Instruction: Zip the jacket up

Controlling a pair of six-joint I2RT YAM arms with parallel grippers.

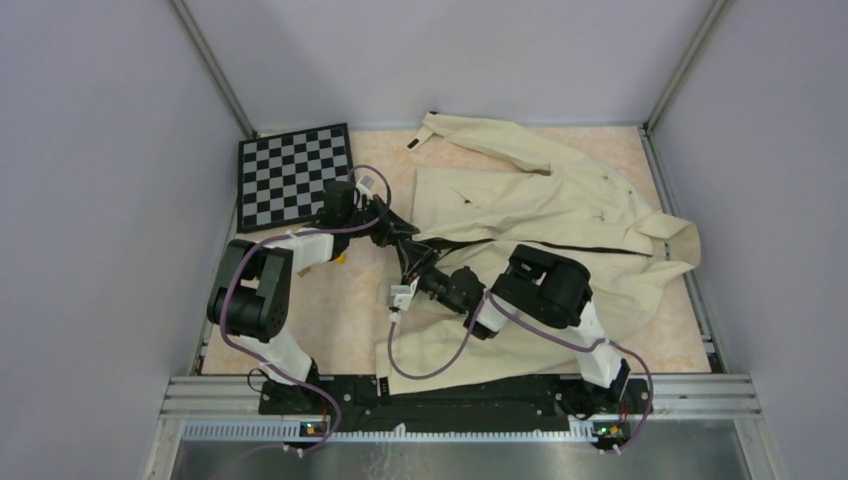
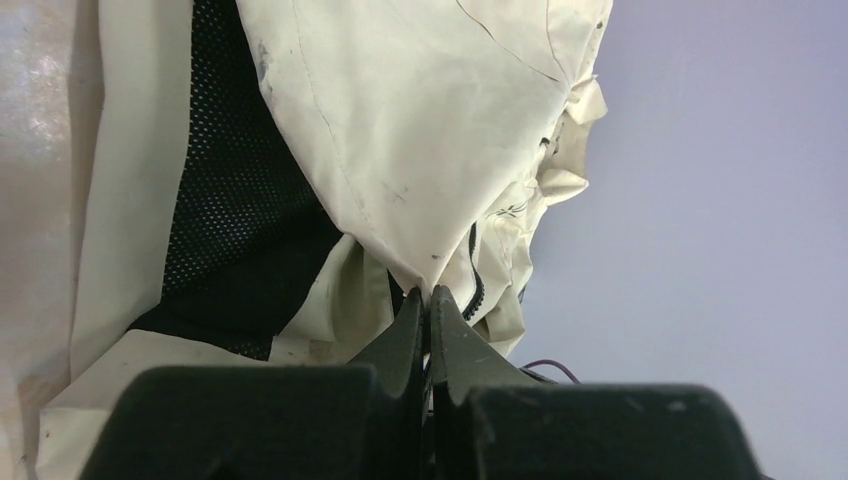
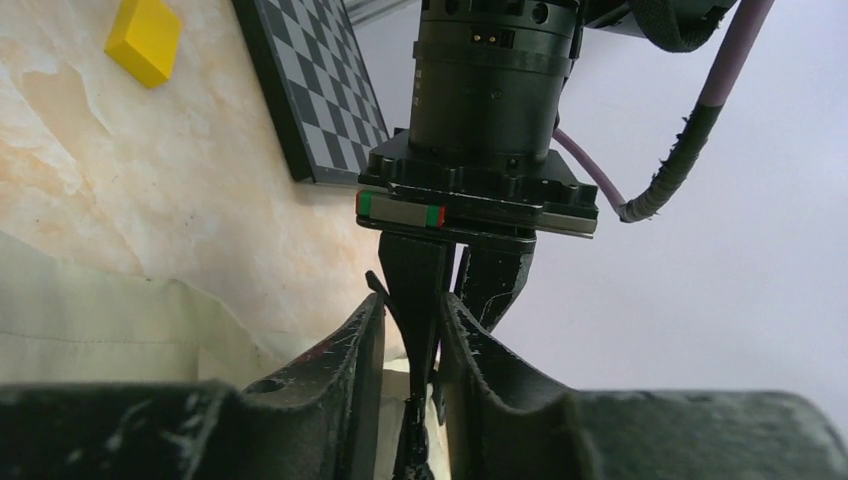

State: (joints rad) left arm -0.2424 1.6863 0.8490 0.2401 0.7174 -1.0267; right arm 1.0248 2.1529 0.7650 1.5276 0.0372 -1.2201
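Note:
The cream jacket [image 1: 560, 200] lies spread over the middle and right of the table, one sleeve reaching to the back. My left gripper [image 1: 408, 248] is shut on a fold of its cloth [image 2: 420, 120] beside the dark zipper teeth [image 2: 474, 280]; black mesh lining [image 2: 240, 220] shows where the front lies open. My right gripper [image 3: 412, 322] faces the left one closely, jaws a narrow gap apart. A dark zipper strip [image 3: 414, 440] runs between its fingers [image 3: 370, 340] without visibly touching them, and cream cloth [image 3: 100, 310] lies below.
A checkerboard [image 1: 293, 175] lies at the back left, also in the right wrist view [image 3: 320, 90]. A small yellow block [image 3: 145, 38] sits on the bare table by the left arm. Grey walls enclose the table on three sides.

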